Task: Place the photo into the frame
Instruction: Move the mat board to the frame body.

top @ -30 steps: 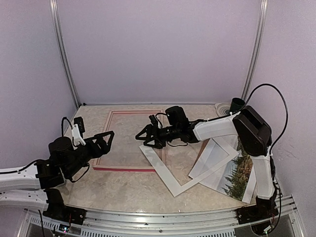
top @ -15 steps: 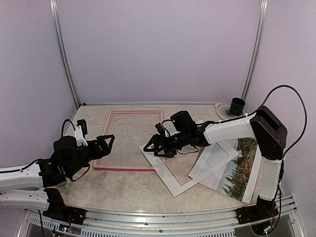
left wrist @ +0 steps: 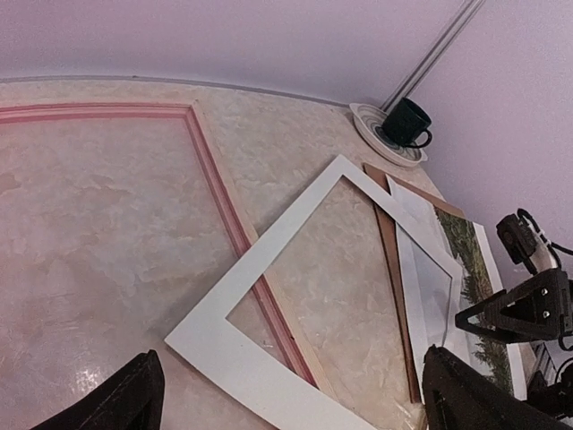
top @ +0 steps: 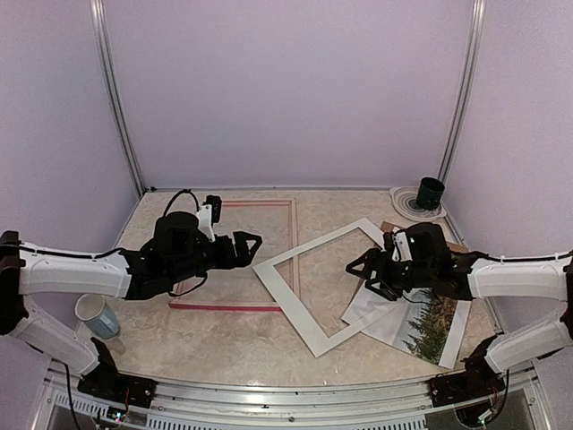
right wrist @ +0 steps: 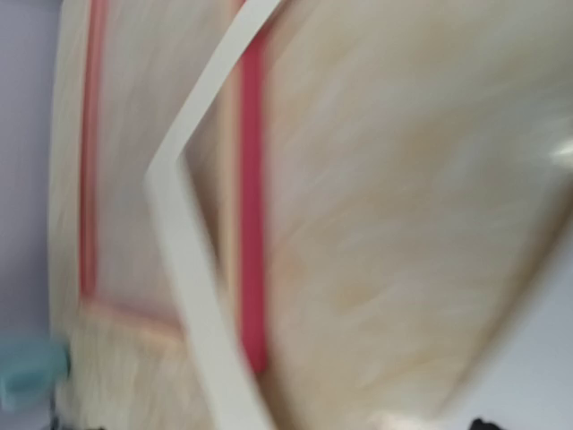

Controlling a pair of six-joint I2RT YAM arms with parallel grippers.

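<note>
Left claw (top: 243,247): spread, empty; I see it over the frame (top: 265,205).
Right claw (top: 360,274): spread, empty, near the photo (top: 428,315).
Photo: flat at right, partly under white sheet (top: 372,309).
Frame: flat, left-centre, mat (top: 295,305) overlapping it.

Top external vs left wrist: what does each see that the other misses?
Top external only: pale cup at the near left, and the left arm. Left wrist only: the long brown edge of the backing board, just slivers from above. Shared: frame, white mat, photo, dark cup, right gripper.
</note>
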